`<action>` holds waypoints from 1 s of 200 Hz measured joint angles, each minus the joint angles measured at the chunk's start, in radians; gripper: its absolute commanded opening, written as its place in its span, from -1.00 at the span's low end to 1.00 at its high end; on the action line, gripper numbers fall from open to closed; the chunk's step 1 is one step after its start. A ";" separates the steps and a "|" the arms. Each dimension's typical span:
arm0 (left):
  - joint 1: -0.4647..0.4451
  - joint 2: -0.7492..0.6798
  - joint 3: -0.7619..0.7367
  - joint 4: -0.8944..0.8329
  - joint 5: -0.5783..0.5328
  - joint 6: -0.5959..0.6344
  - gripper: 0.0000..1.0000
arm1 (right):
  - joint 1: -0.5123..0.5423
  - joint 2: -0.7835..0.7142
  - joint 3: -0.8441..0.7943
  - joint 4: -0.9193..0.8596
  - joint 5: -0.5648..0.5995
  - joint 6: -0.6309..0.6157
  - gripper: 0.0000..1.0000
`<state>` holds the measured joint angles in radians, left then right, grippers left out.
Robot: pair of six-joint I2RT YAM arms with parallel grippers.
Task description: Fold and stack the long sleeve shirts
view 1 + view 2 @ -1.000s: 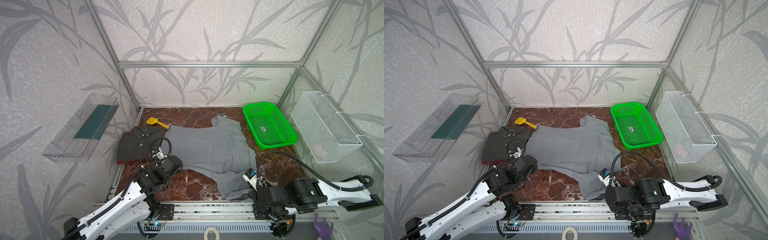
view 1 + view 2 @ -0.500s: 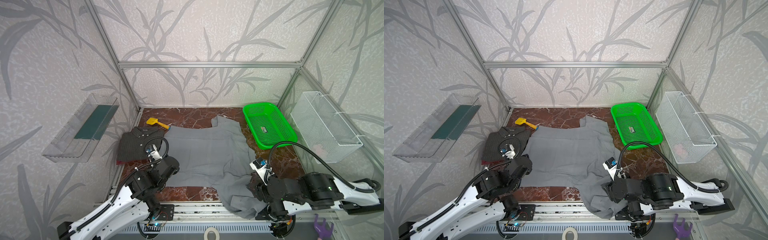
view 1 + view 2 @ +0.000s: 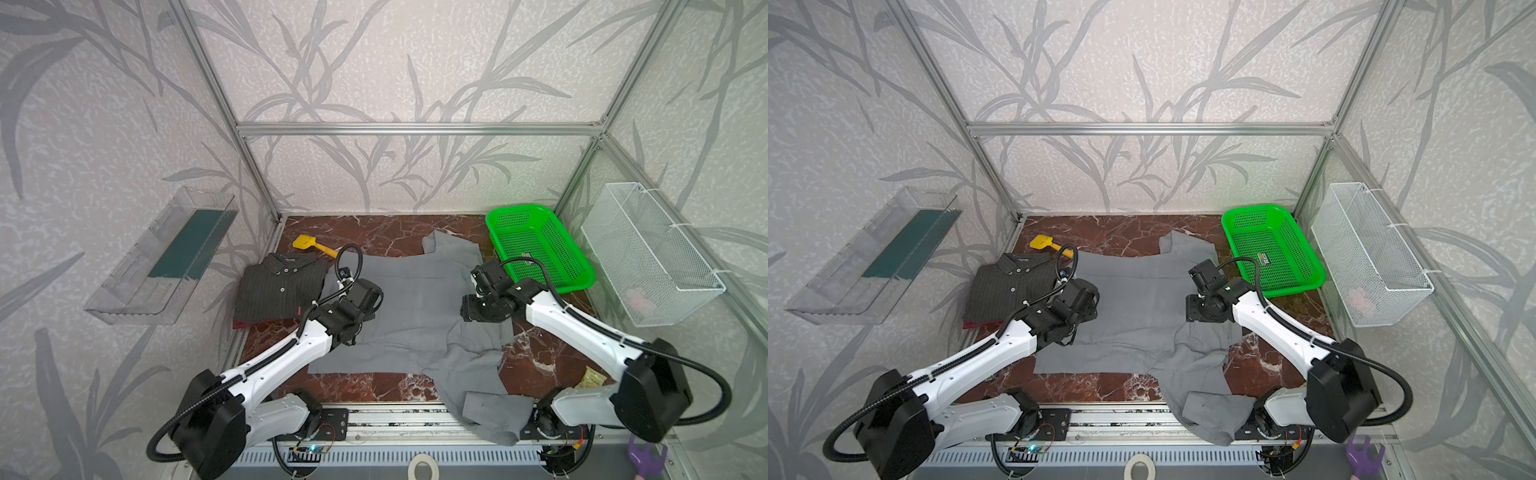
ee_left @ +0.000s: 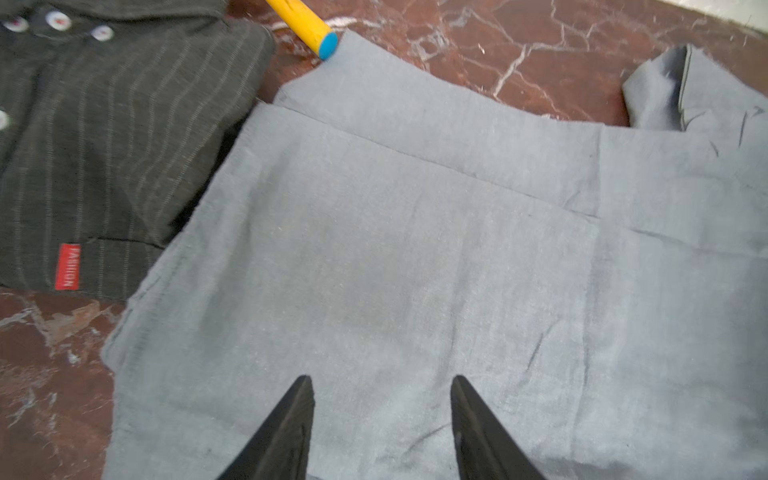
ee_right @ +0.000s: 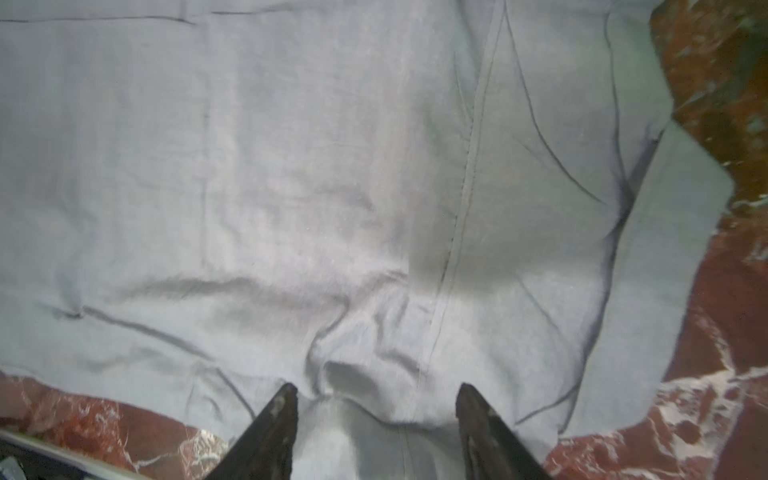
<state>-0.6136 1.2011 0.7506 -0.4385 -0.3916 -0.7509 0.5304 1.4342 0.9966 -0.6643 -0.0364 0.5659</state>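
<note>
In both top views the light-grey button-up shirt (image 3: 415, 320) lies spread across the middle of the marble table (image 3: 374, 384), and one sleeve (image 3: 490, 415) trails over the front edge. It is laid open like this, I'd judge, so you can fold it flat. At the left the charcoal pinstriped shirt (image 3: 278, 291) sits folded on a dark red garment (image 3: 245, 323), of which only a strip shows. That looks like the stack the grey shirt must join. Your left gripper (image 3: 370, 293) hangs over the grey shirt's left flank and your right gripper (image 3: 473, 309) over its right flank, one per side as a two-handed fold needs. The green mesh basket (image 3: 519, 210) stands just beside the shirt's far right part (no business of yours here).

In the left wrist view your left gripper's black fingers (image 4: 291, 424) stand apart with only flat grey cloth below them, so it is open and holds nothing. The pinstriped shirt's edge touches the grey hem, and the yellow tool handle (image 4: 303, 18) ends right at the grey shirt's corner. Mind both when you lift that side.

In the right wrist view your right gripper's fingers (image 5: 274, 428) are also spread and grip nothing. A puckered bunch of cloth (image 5: 345, 378) sits between them beside a stitched seam. The pucker suggests slack, so smooth it before creasing.
</note>
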 measured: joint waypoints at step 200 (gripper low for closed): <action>0.115 0.804 0.541 0.099 0.159 -0.060 0.13 | -0.240 0.853 0.819 -0.067 0.159 0.097 0.41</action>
<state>-0.4988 2.0052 1.2911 -0.3393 -0.2325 -0.8104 0.2909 2.2875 1.8153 -0.7315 0.1223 0.6624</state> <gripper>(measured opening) 0.564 0.713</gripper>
